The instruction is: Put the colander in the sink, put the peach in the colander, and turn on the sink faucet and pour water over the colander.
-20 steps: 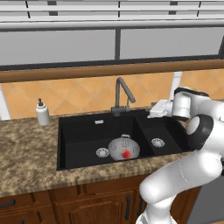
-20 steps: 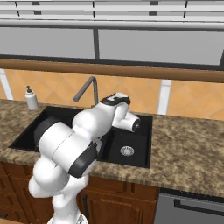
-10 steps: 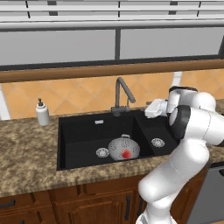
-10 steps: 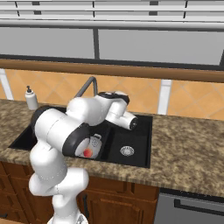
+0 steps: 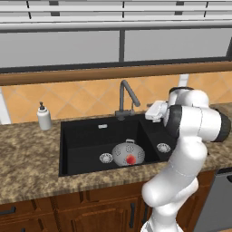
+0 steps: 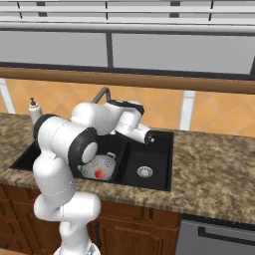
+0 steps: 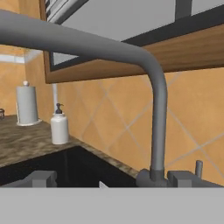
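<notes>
Speckled brown granite forms the desk (image 5: 27, 158), backed by orange diagonal tiles and a wooden sill under a wide window. Set into the desk is the black sink (image 5: 81, 136), and in its wide left basin sits the colander (image 5: 128, 153), near the basin's right end, just beside the silver drain (image 5: 106, 158) at its 9 o'clock. The peach (image 5: 131, 159) lies inside the colander, toward its near side; from the right base view the peach (image 6: 99, 173) shows just past the arm's elbow. No water is seen at the spout.

The sink faucet (image 5: 127, 97) rises behind the sink, its spout angled toward 4 o'clock. The arm climbs from the base, bends at a bulky dark-jointed elbow above the right basin, and folds back so the white hand reaches toward the faucet from its 3 o'clock side. The end effector (image 5: 153, 110) hangs level with the faucet's lower stem, close beside it. From the hand view the sink faucet (image 7: 158, 127) fills the near foreground, its side lever (image 7: 199, 167) standing at lower right. I cannot tell how far the fingers are parted, and nothing appears held.

A white soap dispenser (image 5: 43, 117) stands on the desk at the sink's 10 o'clock.
</notes>
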